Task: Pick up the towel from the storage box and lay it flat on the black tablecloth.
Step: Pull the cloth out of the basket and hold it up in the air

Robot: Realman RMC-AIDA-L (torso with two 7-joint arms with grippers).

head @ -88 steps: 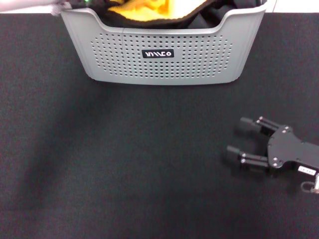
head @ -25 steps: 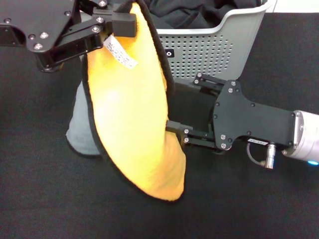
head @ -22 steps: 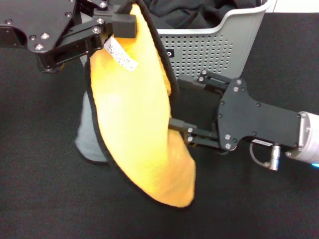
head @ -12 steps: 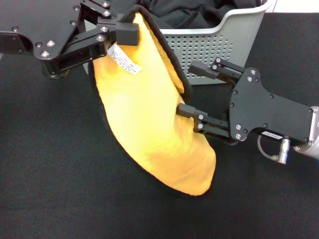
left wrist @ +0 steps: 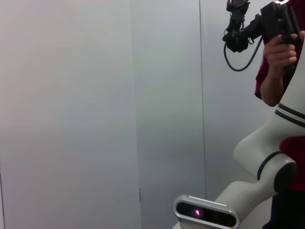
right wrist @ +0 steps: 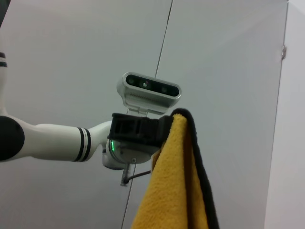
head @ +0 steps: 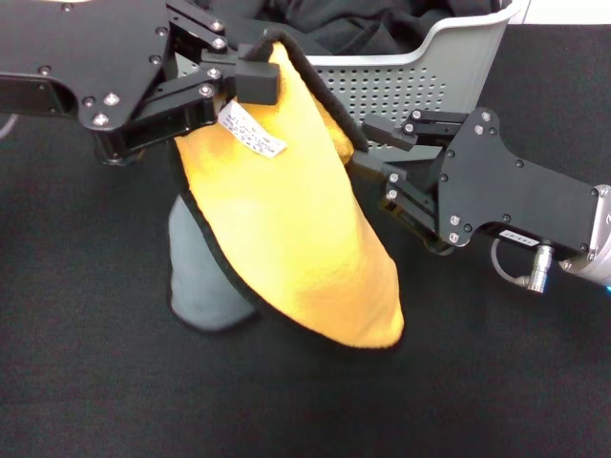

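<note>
The left gripper (head: pixel 250 84) fingers pinch the towel's (head: pixel 286 239) top corner — it hangs above the black tablecloth (head: pixel 86 382), before the storage box (head: pixel 420 72); the right gripper (head: pixel 377 153) fingers are closing around its edge.

Left gripper (head: pixel 250 78) upper left of head view, arm entering from the left edge, fingers clamped on the top corner of the towel (head: pixel 296 258), holding it hanging. Right gripper (head: pixel 387 153) centre right, arm coming in from the right edge, wrist angled up-left, fingers closing around the towel's right edge; they don't pinch it yet.
</note>
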